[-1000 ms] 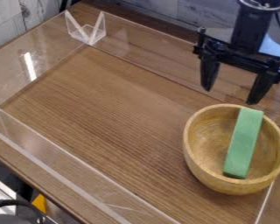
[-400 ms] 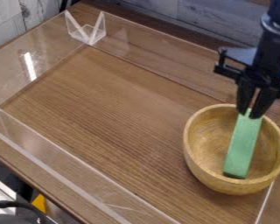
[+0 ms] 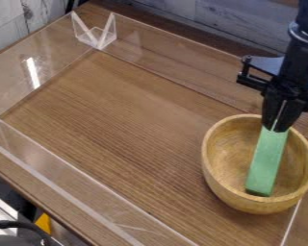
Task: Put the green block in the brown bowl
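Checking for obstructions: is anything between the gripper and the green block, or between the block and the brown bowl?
Nothing visible. The gripper is right at the upper end of the green block, which already lies inside the brown bowl.

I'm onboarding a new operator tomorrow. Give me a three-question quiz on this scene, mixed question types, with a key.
1. True or false: the green block lies flat on the table beside the brown bowl.
2. Where is the gripper?
A. Over the clear stand at the far left
B. At the block's upper end, above the bowl's far rim
C. Outside the view
3. Fill in: the block leans across the bowl's ____.

Key: 1 false (it is inside the bowl); 2 B; 3 inside.
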Motion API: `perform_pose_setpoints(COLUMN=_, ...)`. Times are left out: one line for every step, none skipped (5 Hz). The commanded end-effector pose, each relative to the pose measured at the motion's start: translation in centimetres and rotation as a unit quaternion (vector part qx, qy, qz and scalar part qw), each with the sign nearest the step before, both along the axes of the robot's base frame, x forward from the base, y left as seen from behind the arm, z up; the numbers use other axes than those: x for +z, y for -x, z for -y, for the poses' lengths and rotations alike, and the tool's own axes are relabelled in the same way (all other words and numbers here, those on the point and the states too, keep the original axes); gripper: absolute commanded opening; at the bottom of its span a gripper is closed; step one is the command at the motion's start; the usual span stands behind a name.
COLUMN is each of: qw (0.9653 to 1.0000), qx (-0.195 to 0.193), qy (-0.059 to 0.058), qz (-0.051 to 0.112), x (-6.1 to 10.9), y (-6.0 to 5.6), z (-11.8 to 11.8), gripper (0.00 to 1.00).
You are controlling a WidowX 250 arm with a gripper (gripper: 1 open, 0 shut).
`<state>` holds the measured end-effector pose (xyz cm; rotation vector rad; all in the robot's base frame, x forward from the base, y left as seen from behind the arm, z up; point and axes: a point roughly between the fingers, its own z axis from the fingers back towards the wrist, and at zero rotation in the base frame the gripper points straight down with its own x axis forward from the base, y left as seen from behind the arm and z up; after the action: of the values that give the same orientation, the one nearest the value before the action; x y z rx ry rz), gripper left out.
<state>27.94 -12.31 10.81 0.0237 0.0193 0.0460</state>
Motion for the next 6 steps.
perform_pose_setpoints(qw=0.9996, qx=0.010, qy=0.010, qz=0.026, x=1.9, y=-0.2, z=-0.7, gripper=1.00)
perform_pose_setpoints(qw=0.9994, qx=0.010, qy=0.008, qz=0.031, x=2.4, y=-0.2, z=-1.4, gripper=1.00)
perform_pose_setpoints(qw=0.9993, qx=0.008, qy=0.005, qz=0.037, x=2.7, y=-0.1, z=-2.4, gripper=1.00)
perform_pose_setpoints(qw=0.9989, qx=0.009, qy=0.003, qz=0.045, x=3.1, y=0.0, z=-3.6, gripper=1.00)
perform_pose_setpoints(qw=0.9983, qx=0.015, qy=-0.001, qz=0.057, x=3.6, y=0.0, z=-5.3, gripper=1.00)
perform_pose_setpoints(qw=0.9974, qx=0.024, qy=-0.001, qz=0.068, x=4.1, y=0.1, z=-7.8, gripper=1.00)
